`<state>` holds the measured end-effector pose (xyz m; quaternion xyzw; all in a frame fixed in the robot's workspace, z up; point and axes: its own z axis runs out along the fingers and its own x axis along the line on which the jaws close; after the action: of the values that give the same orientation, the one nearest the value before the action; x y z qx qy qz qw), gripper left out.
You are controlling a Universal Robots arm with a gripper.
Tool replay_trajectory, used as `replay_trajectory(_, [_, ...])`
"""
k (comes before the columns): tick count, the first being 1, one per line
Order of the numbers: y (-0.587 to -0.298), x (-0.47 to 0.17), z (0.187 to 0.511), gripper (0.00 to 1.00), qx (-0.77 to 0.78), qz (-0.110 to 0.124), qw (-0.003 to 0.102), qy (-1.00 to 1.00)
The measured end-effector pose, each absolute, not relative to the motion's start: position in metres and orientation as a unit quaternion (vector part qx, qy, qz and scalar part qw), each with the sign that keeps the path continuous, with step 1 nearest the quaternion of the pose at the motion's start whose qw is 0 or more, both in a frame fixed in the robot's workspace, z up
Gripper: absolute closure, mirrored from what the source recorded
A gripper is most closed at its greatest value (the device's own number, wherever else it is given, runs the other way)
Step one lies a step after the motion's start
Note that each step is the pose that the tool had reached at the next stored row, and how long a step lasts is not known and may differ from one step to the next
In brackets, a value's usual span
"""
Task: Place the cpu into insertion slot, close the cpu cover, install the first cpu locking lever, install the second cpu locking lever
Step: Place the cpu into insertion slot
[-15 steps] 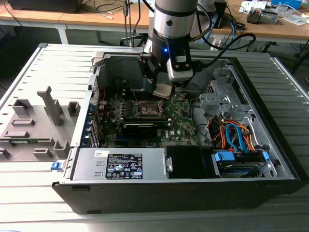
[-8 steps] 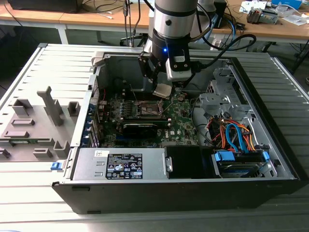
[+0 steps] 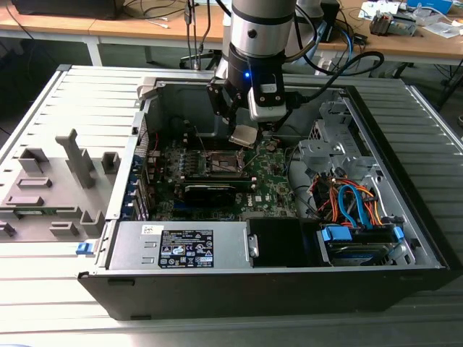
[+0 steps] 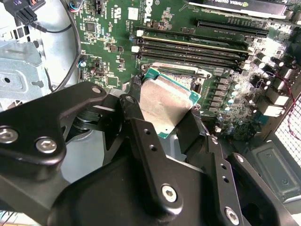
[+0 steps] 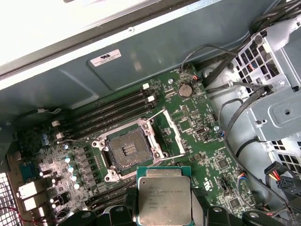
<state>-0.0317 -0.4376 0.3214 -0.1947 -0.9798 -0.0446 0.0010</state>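
Observation:
My gripper (image 3: 244,134) is shut on the cpu (image 3: 244,136), a flat square chip with a silvery face and green edge, held tilted above the motherboard. In both wrist views the cpu (image 5: 164,198) (image 4: 164,100) sits between black fingers (image 4: 136,123). The insertion slot (image 5: 127,150) lies open with its dark centre bare, a short way from the chip. In the exterior view the insertion slot (image 3: 221,161) is below the chip, towards that view's left. The cpu cover (image 5: 178,136) stands swung open on the slot's side.
An open computer case (image 3: 239,278) holds the green motherboard (image 5: 207,141). Long black memory slots (image 5: 108,110) run beside the socket. A grey drive cage (image 5: 277,108) with cable bundles (image 3: 354,202) stands at the exterior view's right. A black graphics card (image 3: 210,191) lies near the socket.

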Motion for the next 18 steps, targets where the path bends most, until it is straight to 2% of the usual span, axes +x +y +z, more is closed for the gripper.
replay_trajectory(18, [-0.4376, -0.0316, 0.3214, 0.45, -0.202, -0.045, 0.001, -0.978])
